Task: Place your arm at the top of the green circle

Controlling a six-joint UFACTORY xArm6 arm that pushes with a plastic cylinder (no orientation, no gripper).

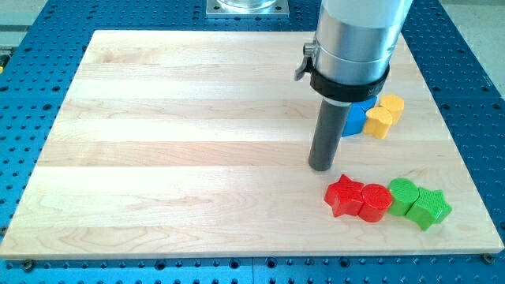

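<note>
While no writing shows, my tip (320,166), which has no jaws, rests above-left of the green circle (402,195)

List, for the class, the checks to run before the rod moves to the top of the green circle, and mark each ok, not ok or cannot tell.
1. My tip shows in view: ok.
2. Green circle located, at the view's lower right: ok.
3. Tip already above the green circle: not ok; it stands to the view's left, behind the red star.
4. Spot above the green circle free of blocks: ok.
5. Path to the view's right clears the yellow blocks and blue block: cannot tell.
6. Green star touches the circle: ok.
</note>
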